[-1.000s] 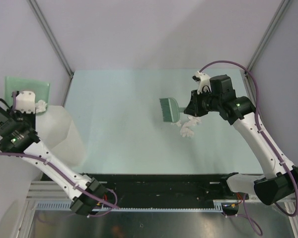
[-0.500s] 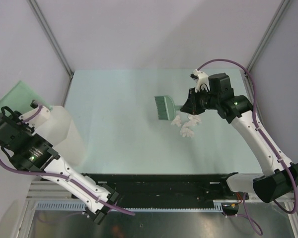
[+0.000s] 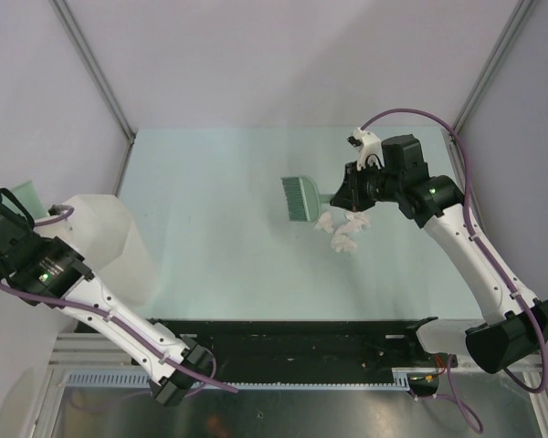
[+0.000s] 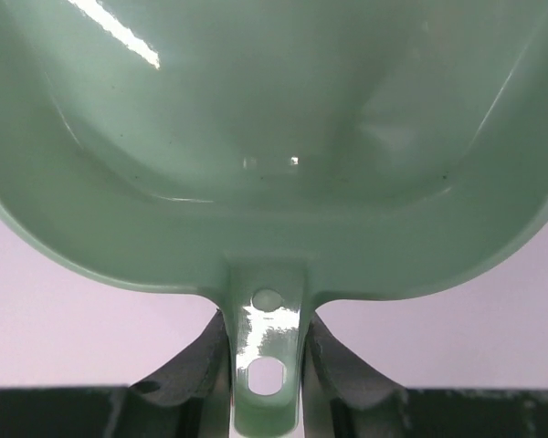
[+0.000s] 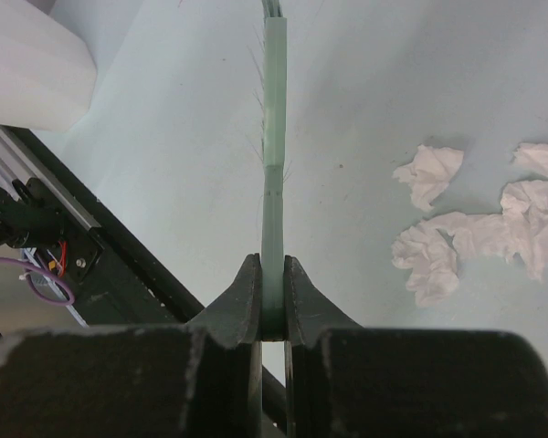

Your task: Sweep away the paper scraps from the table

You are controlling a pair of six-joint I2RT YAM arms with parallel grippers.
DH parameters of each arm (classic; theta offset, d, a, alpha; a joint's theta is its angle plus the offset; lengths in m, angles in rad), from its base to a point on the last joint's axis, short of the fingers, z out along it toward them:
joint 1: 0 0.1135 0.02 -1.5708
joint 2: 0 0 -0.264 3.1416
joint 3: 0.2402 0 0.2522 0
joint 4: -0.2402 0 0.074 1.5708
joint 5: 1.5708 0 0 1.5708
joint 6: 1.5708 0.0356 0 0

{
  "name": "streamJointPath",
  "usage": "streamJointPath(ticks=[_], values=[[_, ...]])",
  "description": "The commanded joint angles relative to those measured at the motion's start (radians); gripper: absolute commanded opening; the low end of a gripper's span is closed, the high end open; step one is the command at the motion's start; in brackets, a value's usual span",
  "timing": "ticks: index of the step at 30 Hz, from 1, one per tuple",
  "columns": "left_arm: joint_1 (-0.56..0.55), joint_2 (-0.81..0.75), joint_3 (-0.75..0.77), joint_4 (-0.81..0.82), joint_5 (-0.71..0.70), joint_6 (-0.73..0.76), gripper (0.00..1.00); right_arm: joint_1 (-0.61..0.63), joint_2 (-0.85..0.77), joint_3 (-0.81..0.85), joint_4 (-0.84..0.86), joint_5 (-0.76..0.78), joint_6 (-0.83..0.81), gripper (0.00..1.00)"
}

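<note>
Several crumpled white paper scraps (image 3: 342, 228) lie bunched on the mint-green table (image 3: 210, 210), right of centre; they also show in the right wrist view (image 5: 475, 233). My right gripper (image 3: 349, 193) is shut on the handle of a green brush (image 3: 300, 198), whose head hangs just left of the scraps. In the right wrist view the brush (image 5: 274, 109) is edge-on between my jaws (image 5: 273, 301). My left gripper (image 4: 265, 365) is shut on the handle of a green dustpan (image 4: 274, 137), held off the table's left edge; only its corner (image 3: 23, 194) shows from above.
A large white translucent bin (image 3: 100, 237) stands at the table's left edge, next to my left arm (image 3: 46, 269); its corner shows in the right wrist view (image 5: 27, 64). A black rail (image 3: 301, 338) runs along the front. Grey walls close the back and sides.
My left arm has swung the dustpan back from above the bin, left and higher, so it is now mostly hidden. My right gripper has carried the brush slightly left.
</note>
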Motion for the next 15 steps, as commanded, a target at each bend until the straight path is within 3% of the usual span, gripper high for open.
streamJointPath(ticks=[1, 8, 13, 15], values=[[-0.019, -0.008, 0.025, 0.088, -0.042, 0.354, 0.0, 0.01, 0.001, 0.003, 0.034, -0.004, -0.014, 0.0], [-0.027, -0.002, 0.051, 0.121, 0.013, 0.339, 0.0, 0.014, 0.004, 0.001, 0.039, 0.008, -0.015, 0.0], [-0.031, 0.018, 0.223, 0.122, 0.428, 0.02, 0.0, 0.014, 0.004, 0.001, 0.053, 0.085, -0.005, 0.0], [-0.031, 0.027, 0.261, 0.122, 0.502, -0.091, 0.0, 0.013, 0.006, 0.003, 0.063, 0.161, 0.011, 0.0]])
